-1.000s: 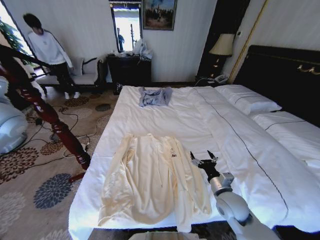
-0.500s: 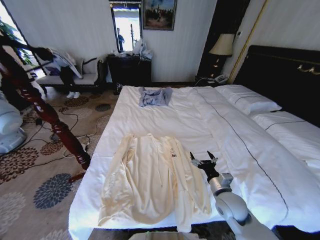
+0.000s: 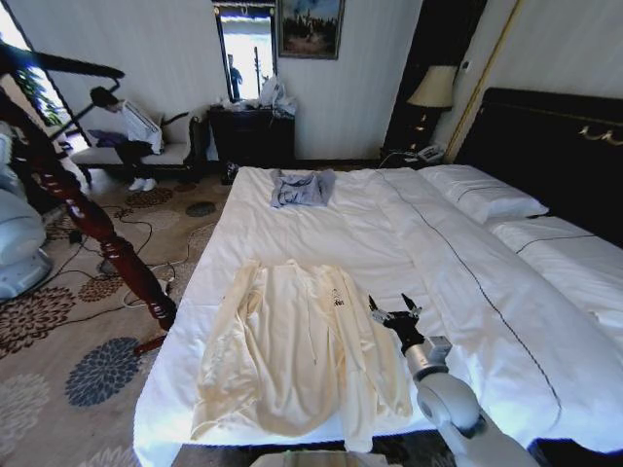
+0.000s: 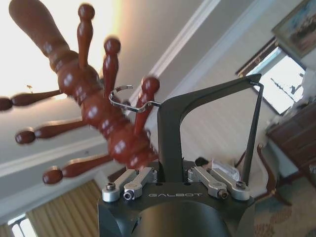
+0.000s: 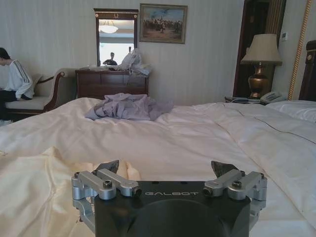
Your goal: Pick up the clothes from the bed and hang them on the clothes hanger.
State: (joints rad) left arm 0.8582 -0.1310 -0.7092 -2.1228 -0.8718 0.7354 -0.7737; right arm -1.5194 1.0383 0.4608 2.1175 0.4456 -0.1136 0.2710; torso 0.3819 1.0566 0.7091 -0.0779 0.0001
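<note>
White sheets cover the bed (image 3: 321, 229) right across the room, and the clothes (image 3: 297, 350) lie flat and face-up on it, just beside the right gripper (image 3: 394, 314) on its inner side, the near sleeve almost under the spread-wide fingers; the fabric looks thin, limp and light, so it will likely sag and bunch rather than lift as one piece, and a pinch at the collar or shoulder, ahead of the gripper and to its left, seems the better hold. Up beside the dark-red post (image 4: 94, 94), the left gripper (image 4: 174, 181) appears clamped on the clothes hanger (image 4: 207, 128), though its fingertips are partly hidden.
</note>
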